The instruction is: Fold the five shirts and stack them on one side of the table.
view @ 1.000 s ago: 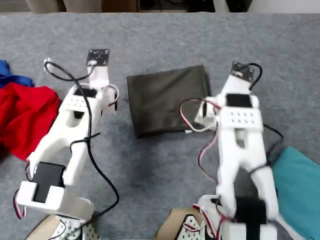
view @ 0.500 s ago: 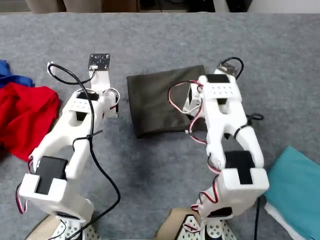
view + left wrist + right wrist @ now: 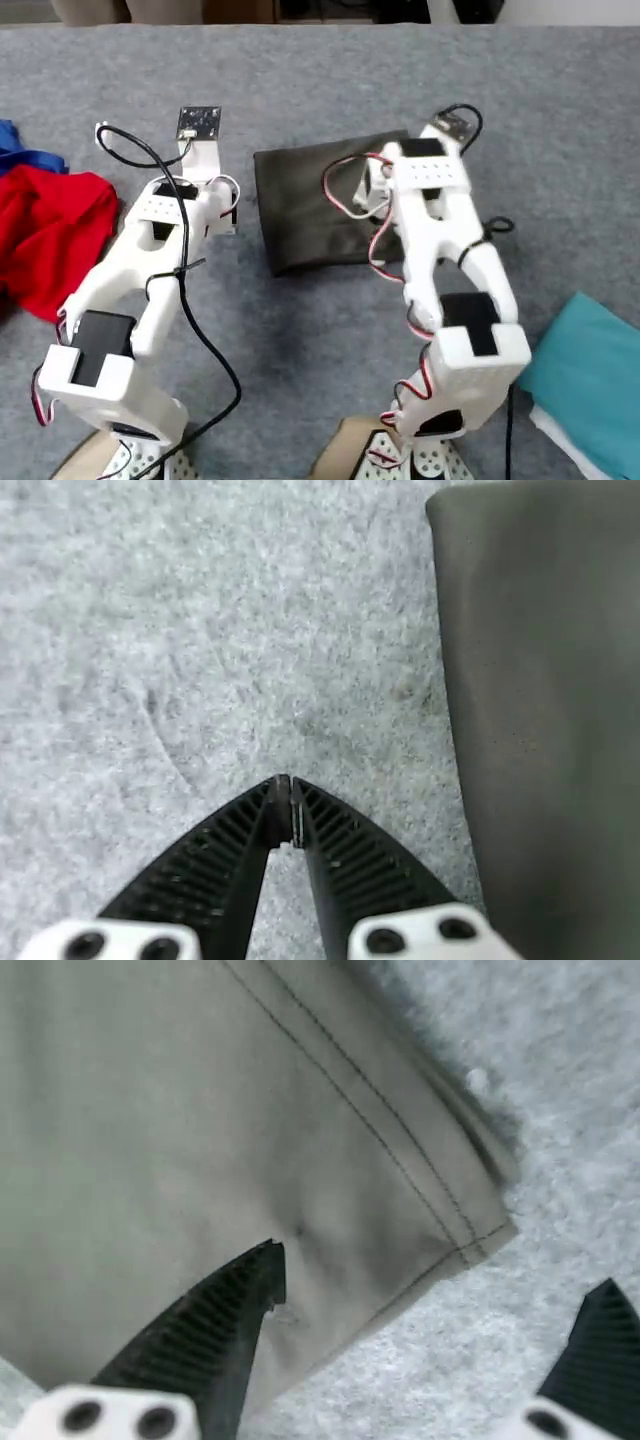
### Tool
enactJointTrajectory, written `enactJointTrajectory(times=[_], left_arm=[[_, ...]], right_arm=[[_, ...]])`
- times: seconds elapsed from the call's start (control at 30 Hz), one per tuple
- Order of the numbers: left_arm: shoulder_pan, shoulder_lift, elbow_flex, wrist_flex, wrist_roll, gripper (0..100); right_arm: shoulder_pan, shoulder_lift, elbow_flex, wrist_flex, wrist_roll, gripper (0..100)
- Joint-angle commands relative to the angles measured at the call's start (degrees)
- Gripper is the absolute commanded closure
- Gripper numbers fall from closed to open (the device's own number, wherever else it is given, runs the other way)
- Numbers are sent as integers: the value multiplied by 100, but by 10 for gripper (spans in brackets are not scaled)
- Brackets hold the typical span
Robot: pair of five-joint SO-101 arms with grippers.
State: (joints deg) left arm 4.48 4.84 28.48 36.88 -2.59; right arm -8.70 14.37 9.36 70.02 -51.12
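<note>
High view. A: olive shirt (image 3: pixel 320 205) lies folded to a rectangle mid-counter, between the two arms. Red shirt (image 3: pixel 45 235) is bunched and unfolded at the left edge. Teal shirt (image 3: pixel 590 370) lies flat at the right, nearest the right arm's base.

B: Tool states?

A: Left tool (image 3: pixel 285 792) is closed, tips together, holding nothing. It sits over bare counter (image 3: pixel 300 80), just beside the olive shirt's long edge. Right tool (image 3: pixel 435 1280) is spread wide over the stitched hem corner. One finger is above the cloth, the other out past the corner over the counter. I cannot tell whether either finger touches.

B: Handling estimate?

A: Judgement only. Light, limp knit with no stiffness of its own. It is several layers thick where folded, so the layers can slide apart or the fold can fall open if only the top ply is caught. The counter's fuzzy surface probably drags on the cloth, so pulling may skew the rectangle.

B: Where to take hold?

A: At the hem corner under the right tool. The double stitching makes the firmest spot there. Pinch deep enough to trap every layer. A second hold on the opposite edge, near the left tool, would keep the fold square. Avoid the middle, where it would sag.
</note>
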Motion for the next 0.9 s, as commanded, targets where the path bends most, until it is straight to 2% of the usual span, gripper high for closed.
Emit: enactJointTrajectory(times=[0.0, 0.27, 0.37, 0.57, 0.73, 0.87], left_arm=[[-26, -40, -246, -44, 26, 980], [-26, -40, -246, -44, 26, 980], [-26, -40, -246, -44, 26, 980], [-26, -40, -246, -44, 26, 980], [-44, -40, -246, -53, 26, 980], [-44, -40, -246, -53, 26, 980]], right_arm=[[-154, 224, -286, -255, -229, 562], [-84, 1174, -295, -853, -281, 575], [-75, 1244, -365, -826, -264, 664], [4, 1209, -391, -818, 0, 947], [171, 1209, -462, -440, 281, 976], [505, 1209, -901, 255, 387, 995]])
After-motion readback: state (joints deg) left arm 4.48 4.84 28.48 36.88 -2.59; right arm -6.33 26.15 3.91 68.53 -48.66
